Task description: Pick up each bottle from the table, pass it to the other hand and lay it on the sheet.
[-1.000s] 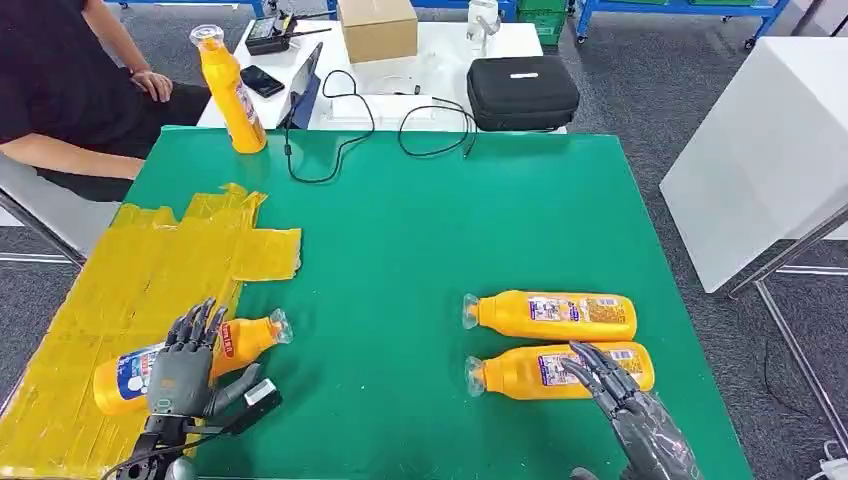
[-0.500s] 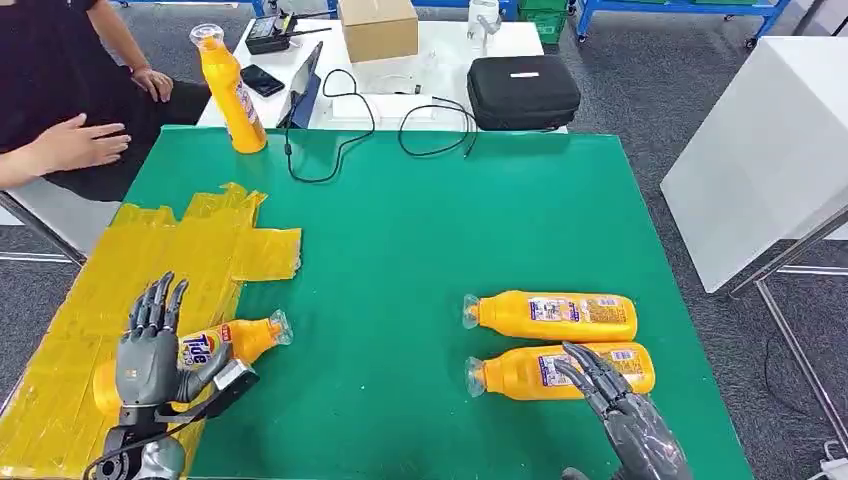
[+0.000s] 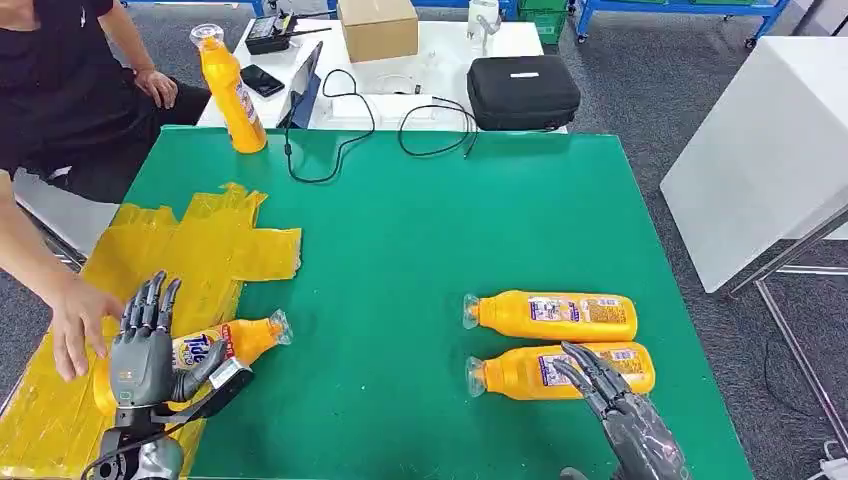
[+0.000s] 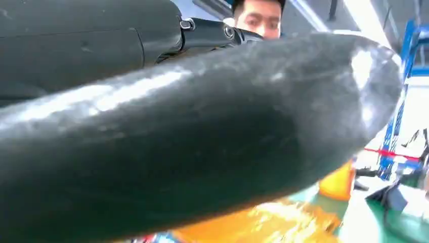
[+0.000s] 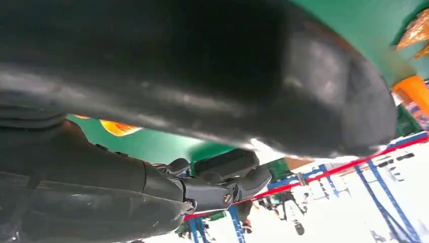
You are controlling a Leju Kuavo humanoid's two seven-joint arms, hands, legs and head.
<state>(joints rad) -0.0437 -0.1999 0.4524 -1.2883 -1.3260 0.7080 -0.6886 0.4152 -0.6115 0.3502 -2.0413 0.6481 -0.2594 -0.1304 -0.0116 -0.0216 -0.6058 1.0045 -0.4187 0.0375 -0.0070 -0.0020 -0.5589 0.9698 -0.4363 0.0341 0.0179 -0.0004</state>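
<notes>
An orange bottle [image 3: 232, 341] lies on its side on the yellow sheet [image 3: 160, 260], its cap end over the green table. My left hand [image 3: 143, 346] stands just in front of the bottle's base, fingers spread and pointing up, thumb beside the bottle, holding nothing. A person's hand [image 3: 78, 322] rests on the sheet right beside my left hand. Two more orange bottles lie side by side at the right: the farther bottle [image 3: 552, 315] and the nearer bottle [image 3: 540, 371]. My right hand [image 3: 612, 398] hovers over the nearer bottle's base end with its fingers apart.
A fourth orange bottle [image 3: 231, 92] stands upright at the table's far left corner. Black cables [image 3: 345, 140] trail onto the far edge. Behind it, a white table carries a black case [image 3: 522, 91] and a cardboard box [image 3: 377, 27]. The person sits at the far left.
My left hand has drawn back off the bottle on the sheet and opened upward. The person's hand has reached down onto the sheet beside it. My right hand has barely moved.
</notes>
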